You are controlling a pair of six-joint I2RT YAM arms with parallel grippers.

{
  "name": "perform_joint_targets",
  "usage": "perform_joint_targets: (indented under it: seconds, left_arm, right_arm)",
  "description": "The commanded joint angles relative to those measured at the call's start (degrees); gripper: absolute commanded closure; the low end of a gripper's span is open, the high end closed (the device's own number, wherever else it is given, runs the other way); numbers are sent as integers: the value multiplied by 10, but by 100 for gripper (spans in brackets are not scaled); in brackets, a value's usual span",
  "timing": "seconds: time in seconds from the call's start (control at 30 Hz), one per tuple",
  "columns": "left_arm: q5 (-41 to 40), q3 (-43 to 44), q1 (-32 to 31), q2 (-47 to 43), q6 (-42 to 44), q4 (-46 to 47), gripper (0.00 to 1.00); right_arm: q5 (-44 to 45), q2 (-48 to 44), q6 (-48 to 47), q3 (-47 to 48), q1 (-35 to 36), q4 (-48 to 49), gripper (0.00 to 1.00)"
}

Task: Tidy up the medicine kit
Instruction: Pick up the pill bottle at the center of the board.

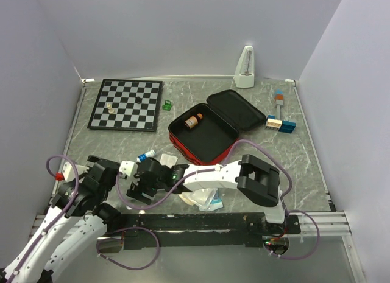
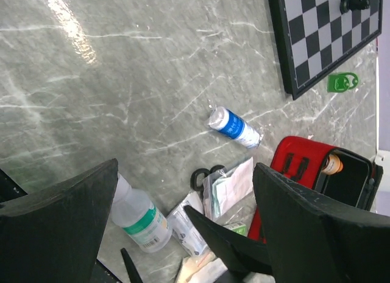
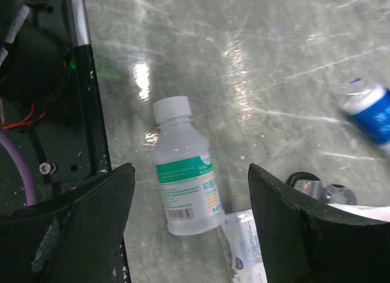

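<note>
The red medicine kit (image 1: pixel 183 141) lies open mid-table, black lining up, with a brown bottle (image 1: pixel 194 121) inside; it also shows in the left wrist view (image 2: pixel 291 164). My right gripper (image 1: pixel 143 182) reaches across to the left. In its wrist view it (image 3: pixel 190 167) is open, jaws either side of a clear bottle with a green label (image 3: pixel 183 176) lying on the table, not touching it. My left gripper (image 1: pixel 100 173) is open and empty (image 2: pixel 186 167) just left of that bottle (image 2: pixel 140 221). A blue-and-white tube (image 1: pixel 146 154) lies beyond them.
Several plastic packets (image 2: pixel 231 185) and black scissors (image 2: pixel 204 175) lie between the bottle and the kit. A chessboard (image 1: pixel 127 104) and a green piece (image 1: pixel 166 104) are at the back left. A white metronome (image 1: pixel 245 69) and small blue items (image 1: pixel 280 122) are at the back right.
</note>
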Motion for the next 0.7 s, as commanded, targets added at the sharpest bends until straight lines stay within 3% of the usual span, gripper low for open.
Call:
perform_joint_targets:
  seconds: [0.0, 0.3, 0.5, 0.67]
  left_arm:
    - [1, 2, -5, -7, -9, 5, 4]
    - [1, -5, -5, -13, -6, 16, 4]
    - [3, -5, -5, -9, -3, 18, 4]
    - [3, -8, -5, -13, -2, 23, 4]
  right_arm:
    - [-16, 28, 2, 24, 4, -11, 19]
    - [-13, 31, 24, -15, 4, -9, 20]
    - [-12, 49, 28, -18, 3, -16, 26]
    - [-10, 58, 30, -19, 3, -21, 37]
